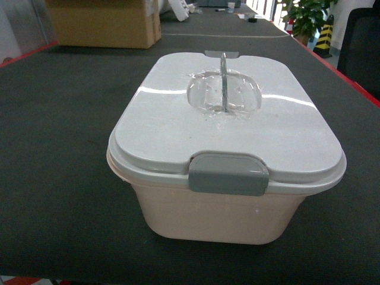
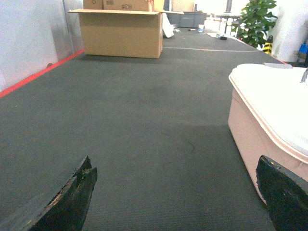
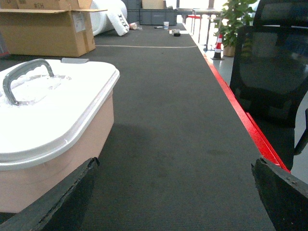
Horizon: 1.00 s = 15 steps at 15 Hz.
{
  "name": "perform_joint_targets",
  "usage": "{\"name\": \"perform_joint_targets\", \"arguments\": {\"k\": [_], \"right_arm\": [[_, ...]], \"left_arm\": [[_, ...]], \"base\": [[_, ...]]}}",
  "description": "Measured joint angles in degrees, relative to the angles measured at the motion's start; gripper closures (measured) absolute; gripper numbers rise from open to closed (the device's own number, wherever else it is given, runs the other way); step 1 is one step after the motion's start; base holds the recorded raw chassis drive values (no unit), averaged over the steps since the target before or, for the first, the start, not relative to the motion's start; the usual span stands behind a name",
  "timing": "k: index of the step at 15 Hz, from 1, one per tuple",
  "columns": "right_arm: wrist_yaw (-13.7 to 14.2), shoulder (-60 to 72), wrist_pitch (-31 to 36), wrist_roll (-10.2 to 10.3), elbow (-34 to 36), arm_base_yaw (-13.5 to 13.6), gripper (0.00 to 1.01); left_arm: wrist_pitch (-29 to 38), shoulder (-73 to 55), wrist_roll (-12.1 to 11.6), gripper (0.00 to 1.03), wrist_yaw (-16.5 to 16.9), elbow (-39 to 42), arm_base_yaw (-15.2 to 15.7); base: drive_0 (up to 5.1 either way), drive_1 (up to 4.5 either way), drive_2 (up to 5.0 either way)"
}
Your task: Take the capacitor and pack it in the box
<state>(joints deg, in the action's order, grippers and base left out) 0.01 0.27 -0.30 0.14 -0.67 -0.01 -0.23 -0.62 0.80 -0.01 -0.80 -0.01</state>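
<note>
- The left gripper (image 2: 175, 192) is spread wide, holding nothing; its two dark, worn fingertips (image 2: 72, 197) sit at the bottom corners of the left wrist view, low over the dark grey mat (image 2: 139, 120).
- The right gripper (image 3: 173, 197) is likewise spread apart and holds nothing, its dark fingertips (image 3: 62, 202) framing the bottom of the right wrist view.
- The box (image 1: 214, 214), a pale peach-pink tub, stands on the mat between the two grippers, near the front edge in the head view.
- Its white lid (image 1: 237, 130) is closed, with a grey latch (image 1: 228, 173) on the near side and a grey handle (image 1: 224, 80) standing upright in a clear recess at the centre.
- No capacitor can be made out in any view.
- A brown cardboard carton (image 1: 104, 24) stands farther back on the left.
- A red stripe (image 3: 250, 125) edges the mat on the right, with a black mesh chair (image 3: 276, 72) beside it.
- A green potted plant (image 1: 309, 18) stands at the far right.
</note>
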Motion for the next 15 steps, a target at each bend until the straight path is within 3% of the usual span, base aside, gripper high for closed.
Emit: {"name": "perform_joint_targets", "arguments": {"k": [15], "right_arm": [[0.0, 0.0, 0.0, 0.0, 0.0, 0.0, 0.03]], "left_arm": [[0.02, 0.0, 0.0, 0.05, 0.0, 0.0, 0.0]], "base": [[0.0, 0.0, 0.0]]}}
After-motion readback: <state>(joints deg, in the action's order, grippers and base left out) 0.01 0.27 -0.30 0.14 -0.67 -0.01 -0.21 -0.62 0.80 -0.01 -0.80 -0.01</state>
